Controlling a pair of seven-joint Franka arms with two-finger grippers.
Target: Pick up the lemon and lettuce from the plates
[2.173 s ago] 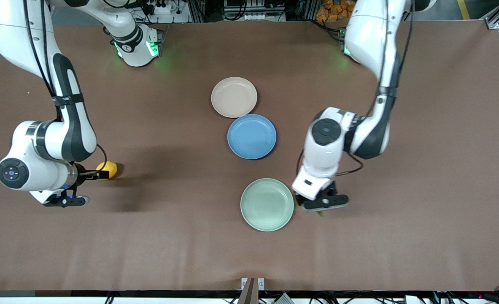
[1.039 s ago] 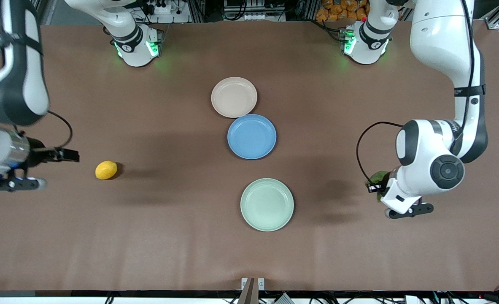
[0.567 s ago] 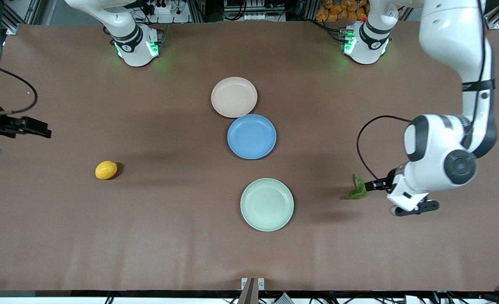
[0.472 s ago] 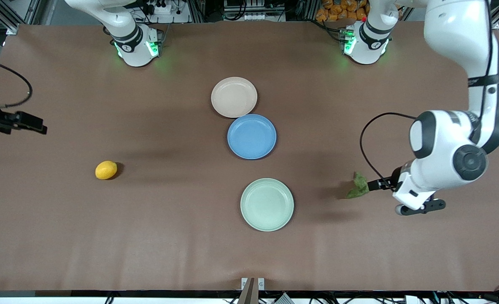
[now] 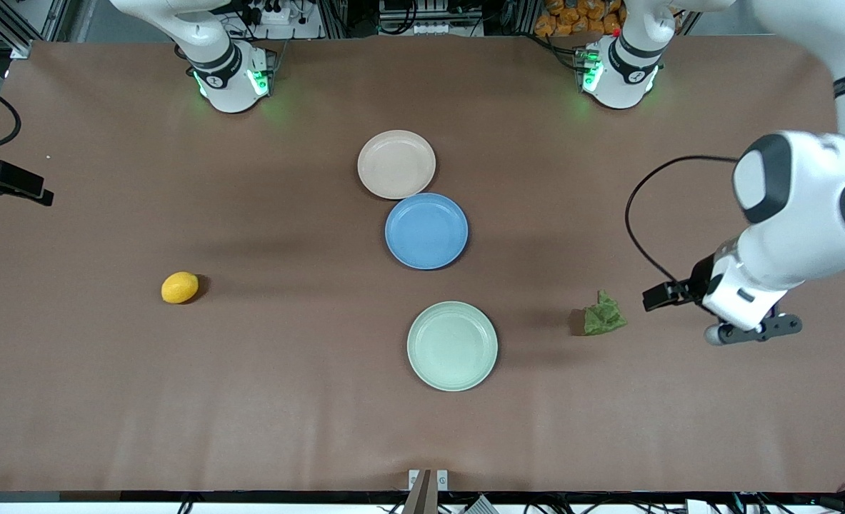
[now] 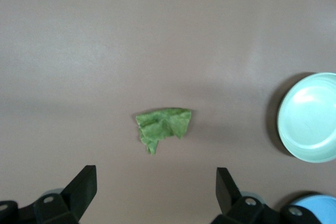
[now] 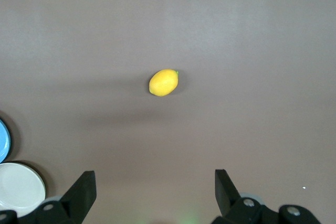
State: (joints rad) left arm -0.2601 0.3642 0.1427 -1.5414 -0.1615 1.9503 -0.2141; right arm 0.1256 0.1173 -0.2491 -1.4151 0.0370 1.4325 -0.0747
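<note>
The lemon (image 5: 179, 287) lies on the bare table toward the right arm's end; it also shows in the right wrist view (image 7: 164, 82). The lettuce (image 5: 601, 316) lies on the bare table beside the mint green plate (image 5: 452, 345), toward the left arm's end; the left wrist view shows the lettuce (image 6: 163, 127) and that plate (image 6: 310, 116). The beige plate (image 5: 396, 163) is empty. My left gripper (image 5: 661, 295) is open and empty, raised beside the lettuce. My right gripper (image 5: 26, 187) is open and empty at the table's edge, apart from the lemon.
An empty blue plate (image 5: 426, 230) sits between the beige and mint green plates, touching the beige one. The arm bases (image 5: 229, 71) stand along the table's edge farthest from the front camera.
The left gripper let go of the lettuce, which now lies on the table, and drew away from it. The right gripper moved away from the lemon toward the table's edge.
</note>
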